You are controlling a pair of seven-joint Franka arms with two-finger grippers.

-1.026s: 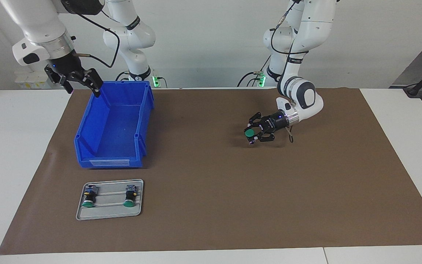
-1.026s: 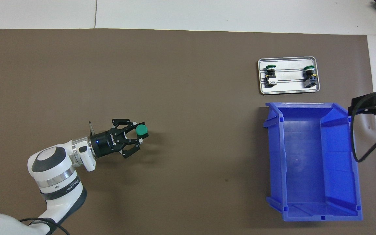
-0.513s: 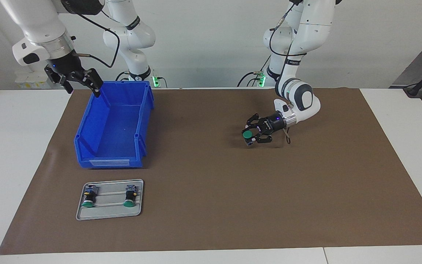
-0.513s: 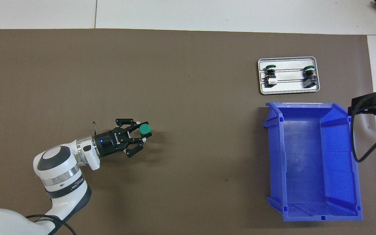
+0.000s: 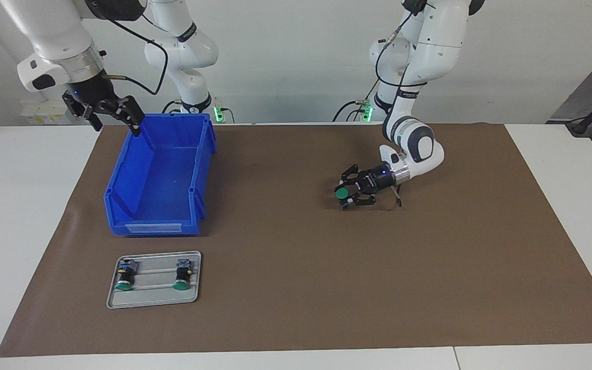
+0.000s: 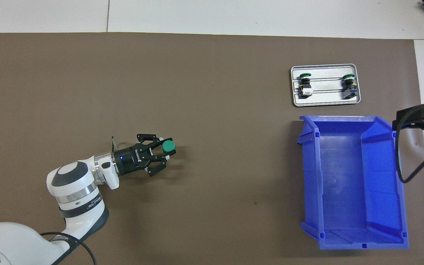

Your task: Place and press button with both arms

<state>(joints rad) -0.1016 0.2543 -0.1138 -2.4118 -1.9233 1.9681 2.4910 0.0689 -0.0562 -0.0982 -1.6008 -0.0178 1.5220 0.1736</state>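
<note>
Since the earlier frames the button (image 5: 342,193) has travelled, in the left gripper (image 5: 348,194), a little toward the right arm's end of the table and lower over the brown mat (image 5: 296,308); the right gripper has not shifted. I judge the button light and rigid, a hard plastic part with a smooth rounded cap likely to slip under a pinch, so the sound hold is across the stubby black body below the cap, which is where the left gripper's fingers are clamped on it now. The cap is round and green, facing up and slightly toward the right arm's end in the overhead view; the body is largely hidden between the fingers. The button hangs just above the mat, well apart from the blue bin (image 5: 160,177). I cannot tell whether its base touches the mat. Two like buttons (image 5: 124,276) lie on the grey tray (image 5: 153,303), farther from the robots than the bin. The right gripper (image 5: 116,115) waits with fingers spread wide and empty, raised beside the bin's corner on the tray side.
</note>
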